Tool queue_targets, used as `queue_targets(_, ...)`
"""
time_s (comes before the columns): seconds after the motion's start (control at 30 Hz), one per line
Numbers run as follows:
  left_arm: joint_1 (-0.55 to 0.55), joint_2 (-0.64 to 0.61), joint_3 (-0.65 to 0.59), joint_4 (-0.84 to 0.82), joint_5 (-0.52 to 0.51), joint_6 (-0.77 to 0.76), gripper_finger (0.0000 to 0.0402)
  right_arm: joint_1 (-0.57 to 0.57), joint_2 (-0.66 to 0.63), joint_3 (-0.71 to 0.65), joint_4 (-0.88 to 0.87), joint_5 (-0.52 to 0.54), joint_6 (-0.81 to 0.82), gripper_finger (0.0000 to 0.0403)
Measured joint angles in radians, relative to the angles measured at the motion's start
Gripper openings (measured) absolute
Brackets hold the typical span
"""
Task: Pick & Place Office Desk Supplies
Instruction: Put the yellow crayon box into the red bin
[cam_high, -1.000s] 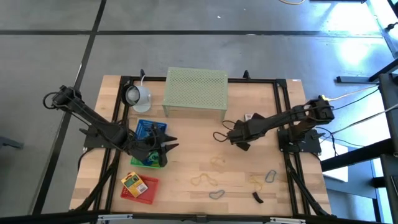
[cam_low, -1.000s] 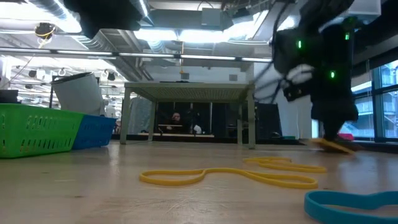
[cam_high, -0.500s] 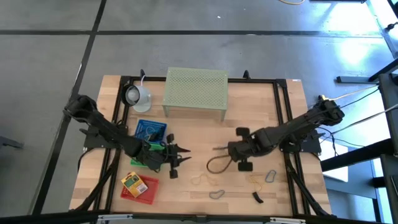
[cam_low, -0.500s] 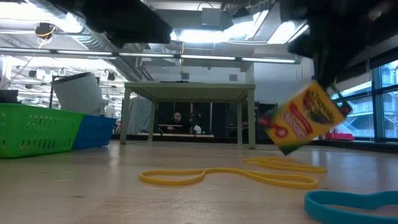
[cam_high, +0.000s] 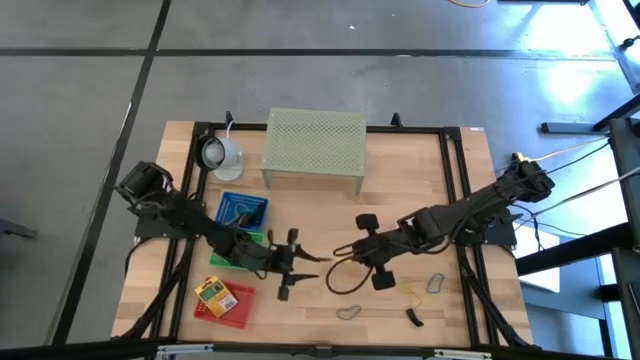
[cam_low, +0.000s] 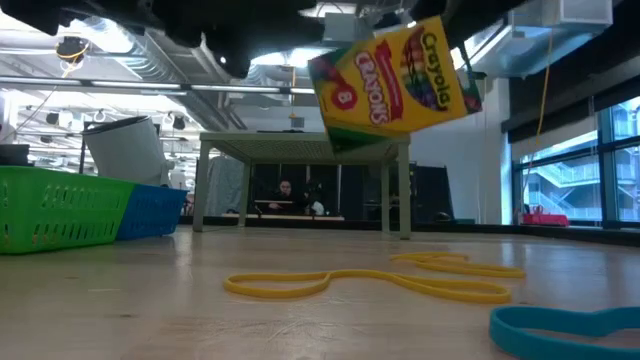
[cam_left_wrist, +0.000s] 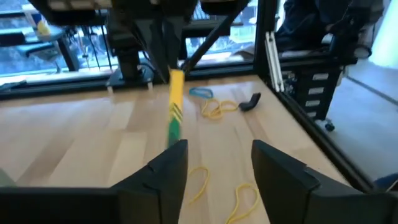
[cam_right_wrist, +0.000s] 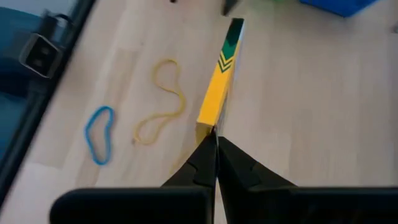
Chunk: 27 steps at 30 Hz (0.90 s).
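Right tool (cam_right_wrist: 214, 140) pinched on yellow crayon box (cam_right_wrist: 221, 78) above table; left tool (cam_left_wrist: 214, 165) spread, empty.

Beyond the left end effector (cam_left_wrist: 214, 165) open fingers, a yellow box (cam_left_wrist: 175, 111) hangs edge-on above the table (cam_left_wrist: 74, 134).

Green mesh stand (cam_high: 313, 148) beside white lamp (cam_high: 219, 154).

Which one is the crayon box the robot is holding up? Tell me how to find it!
Find the big pale green mesh stand at the table's back, then look in front of it, mid-table. There the right gripper, shut, holds the yellow Crayola box in the air; the other yellow box lies in a red tray.
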Motion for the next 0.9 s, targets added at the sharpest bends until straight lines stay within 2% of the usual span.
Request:
queue_targets(0.17, 0.000, 0.000, 0.001, 0.018, -0.009, 0.013, 0.0193, 0.000, 0.006, 0.000, 0.047, -0.048, -0.016, 0.0008)
queue_targets(0.3, 0.006, 0.029, 0.031, 0.035, -0.016, 0.063, 0.0197, -0.005, 0.013, 0.000, 0.049, -0.048, -0.016, 0.0008)
queue_targets(0.57, 0.013, 0.168, 0.151, 0.052, -0.007, 0.238, 0.0195, -0.014, 0.013, 0.000, 0.051, -0.048, -0.016, 0.0008)
queue_targets(0.9, 0.031, 0.212, 0.180, 0.037, -0.005, 0.202, 0.0195, -0.014, 0.013, 0.000, 0.053, -0.089, -0.039, 0.0008)
